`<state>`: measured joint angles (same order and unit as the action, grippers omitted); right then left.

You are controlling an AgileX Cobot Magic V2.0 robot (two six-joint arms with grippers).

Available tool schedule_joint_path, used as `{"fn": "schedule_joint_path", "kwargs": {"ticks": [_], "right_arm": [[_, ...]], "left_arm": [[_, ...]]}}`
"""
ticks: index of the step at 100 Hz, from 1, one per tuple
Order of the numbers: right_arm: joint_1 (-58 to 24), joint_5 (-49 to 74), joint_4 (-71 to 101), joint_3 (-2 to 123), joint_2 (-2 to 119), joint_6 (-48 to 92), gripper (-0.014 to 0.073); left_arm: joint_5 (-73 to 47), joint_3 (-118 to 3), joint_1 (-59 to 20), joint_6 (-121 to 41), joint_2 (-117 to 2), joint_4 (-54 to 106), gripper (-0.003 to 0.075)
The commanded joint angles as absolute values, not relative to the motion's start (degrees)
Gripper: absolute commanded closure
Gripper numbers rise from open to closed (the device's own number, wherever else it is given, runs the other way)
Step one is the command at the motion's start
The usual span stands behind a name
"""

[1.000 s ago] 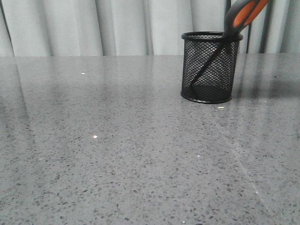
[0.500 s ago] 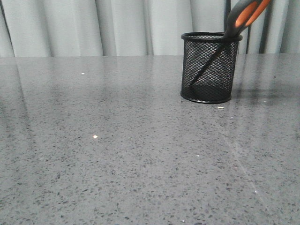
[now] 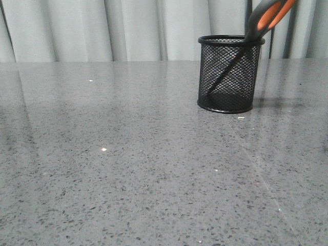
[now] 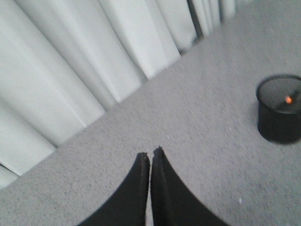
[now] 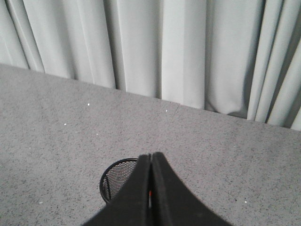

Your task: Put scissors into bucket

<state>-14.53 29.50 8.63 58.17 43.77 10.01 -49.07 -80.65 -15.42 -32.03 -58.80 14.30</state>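
Right end effector closed, high above bucket.

One bucket stands on the surface, at the far right in the front view; it is the only container there. The same single bucket shows in the left wrist view and, partly hidden, in the right wrist view.

One pair of scissors leans in that bucket, with two orange-lined handle loops above the rim and one orange pivot dot seen from the left wrist.

Two claws are in view, one per wrist camera: the left claw and the right claw, each with two dark fingers pressed together.

One surface carries it all, and one pleated curtain runs along its far edge.
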Motion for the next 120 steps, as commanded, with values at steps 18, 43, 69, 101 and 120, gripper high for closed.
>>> {"fn": "schedule_joint_path", "kwargs": {"ticks": [18, 43, 69, 101, 120], "right_arm": [[-14.4, 10.9, 9.5, 39.2, 28.7, 9.9, 0.0638], [-14.4, 2.7, 9.5, 23.3, 15.4, 9.9, 0.0638], [-14.4, 1.6, 9.6, 17.3, 11.8, 9.9, 0.0638], [-14.4, 1.8, 9.6, 17.3, 11.8, 9.9, 0.0638], [-14.4, 1.8, 9.6, 17.3, 11.8, 9.9, 0.0638]], "left_arm": [[-13.2, -46.7, -15.3, -31.1, -37.3, 18.2, 0.074], [-2.4, -23.8, -15.3, -31.1, -19.4, 22.7, 0.074], [1.3, -14.2, -15.3, -31.1, -9.6, 22.8, 0.074], [1.7, -14.2, -15.3, -31.1, -9.2, 22.8, 0.074], [1.7, -14.2, -15.3, -31.1, -9.2, 22.8, 0.074]]}}
